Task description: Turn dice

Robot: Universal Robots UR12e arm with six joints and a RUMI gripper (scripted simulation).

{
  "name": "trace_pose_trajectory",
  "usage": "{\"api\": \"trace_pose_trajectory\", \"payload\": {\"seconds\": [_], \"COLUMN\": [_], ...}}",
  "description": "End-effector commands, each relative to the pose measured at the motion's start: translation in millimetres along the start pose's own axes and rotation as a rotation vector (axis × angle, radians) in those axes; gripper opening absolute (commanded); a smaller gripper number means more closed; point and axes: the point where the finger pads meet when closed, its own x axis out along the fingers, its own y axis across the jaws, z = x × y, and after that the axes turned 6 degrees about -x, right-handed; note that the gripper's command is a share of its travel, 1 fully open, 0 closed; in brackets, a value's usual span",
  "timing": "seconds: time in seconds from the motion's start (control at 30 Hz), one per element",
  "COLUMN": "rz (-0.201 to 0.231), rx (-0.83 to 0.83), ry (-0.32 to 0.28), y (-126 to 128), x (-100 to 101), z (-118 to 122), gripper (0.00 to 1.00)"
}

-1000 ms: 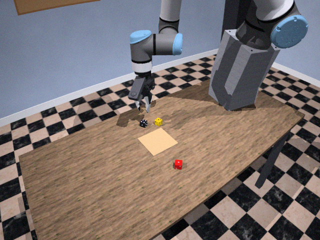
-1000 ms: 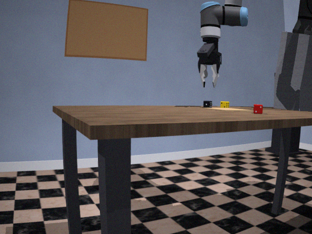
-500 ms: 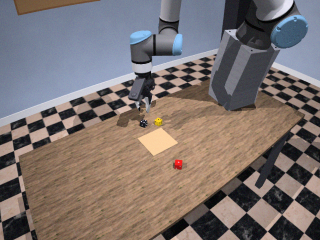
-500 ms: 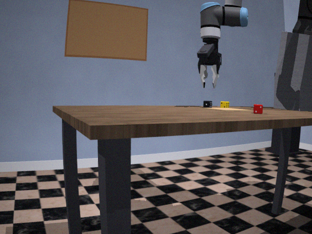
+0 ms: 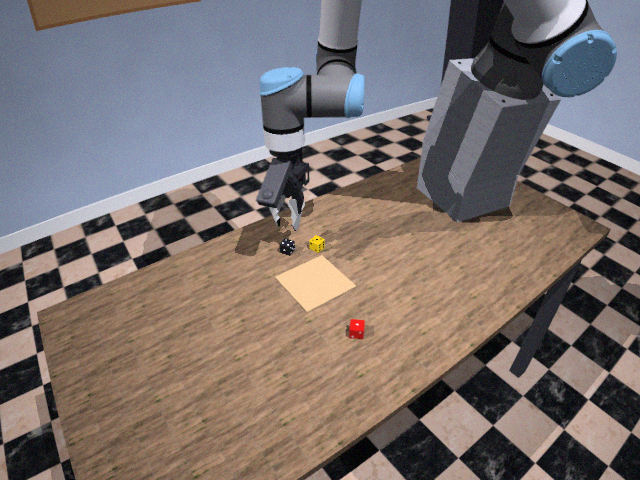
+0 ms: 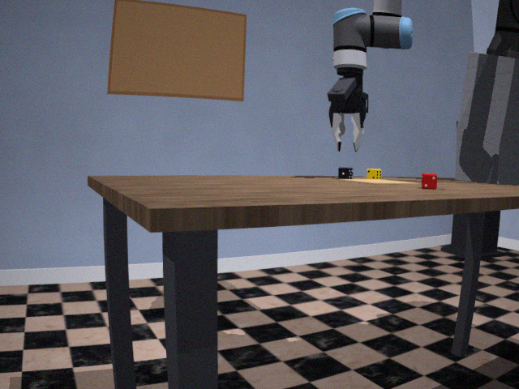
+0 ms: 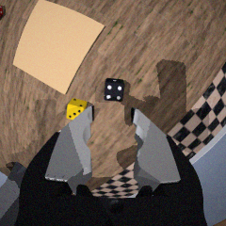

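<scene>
Dice (image 5: 287, 246) (image 5: 316, 243) (image 5: 356, 329) (image 6: 345, 173) (image 6: 374, 173) (image 6: 429, 181) (image 7: 114, 89) (image 7: 76, 109) (image 7: 1, 12) (three), one mat (image 5: 315, 283) (image 6: 377, 181) (image 7: 57, 46).
</scene>
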Motion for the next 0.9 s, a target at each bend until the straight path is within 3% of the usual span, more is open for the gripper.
{"api": "trace_pose_trajectory", "payload": {"seconds": [0.0, 0.87], "rz": [0.001, 0.001], "rx": [0.0, 0.0], "ry": [0.0, 0.0], "y": [0.7, 1.6], "x": [5.9, 33.2], "z": [-0.3, -0.6], "gripper": [0.28, 0.28]}}
